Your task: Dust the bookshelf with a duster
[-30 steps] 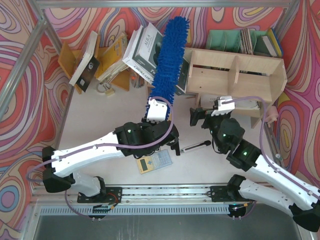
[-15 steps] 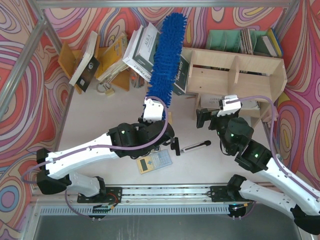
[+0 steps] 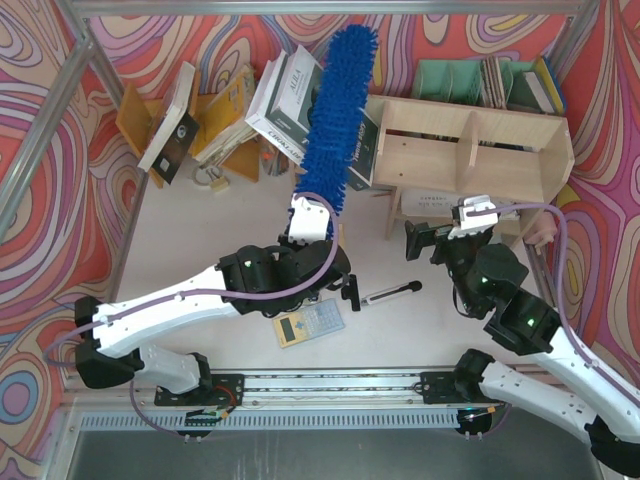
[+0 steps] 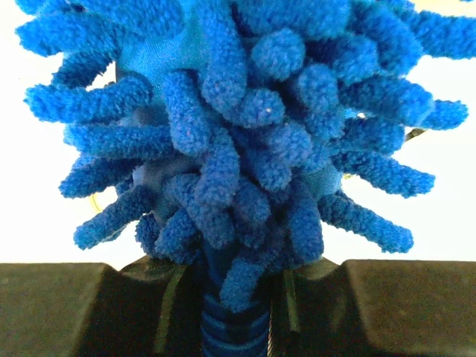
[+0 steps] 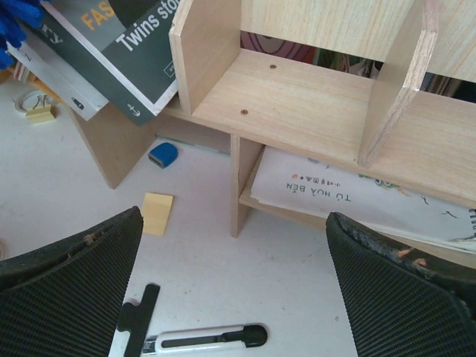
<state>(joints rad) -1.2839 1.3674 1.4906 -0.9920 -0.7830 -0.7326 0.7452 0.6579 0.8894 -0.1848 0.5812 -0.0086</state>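
On a pale tabletop walled with swirling red and purple patterns, seen from above, the left gripper [image 3: 303,228] was clamped shut on the thin blue handle of the duster [image 3: 338,110]. Its wrist camera showed both black fingers pressed against the ribbed handle, with the fluffy blue head filling the view. The duster pointed away from the robot. Its head lay over a stack of leaning books [image 3: 285,100] just left of the bookshelf [image 3: 470,150], whose pale plywood boards did not appear to be touched. The right gripper [image 3: 425,242] hung with its jaws spread wide and nothing between them, just in front of the shelf's lower tier. Its own camera looked into the bare upper compartments, at a printed sheet [image 5: 349,190] lying on the lower board, and at a dark book [image 5: 111,52] propped against the shelf's left end. A utility knife [image 5: 201,338], a yellow note pad [image 5: 157,213] and a small blue object [image 5: 163,154] lay on the table nearby. Green file holders [image 3: 450,78] stood behind the shelf. The step in hand looked like bringing the duster to the shelf, with wiping probably not yet begun. The next move would call for swinging the head rightward past the propped book, lowering it onto the upper board, and sweeping between the upright dividers.
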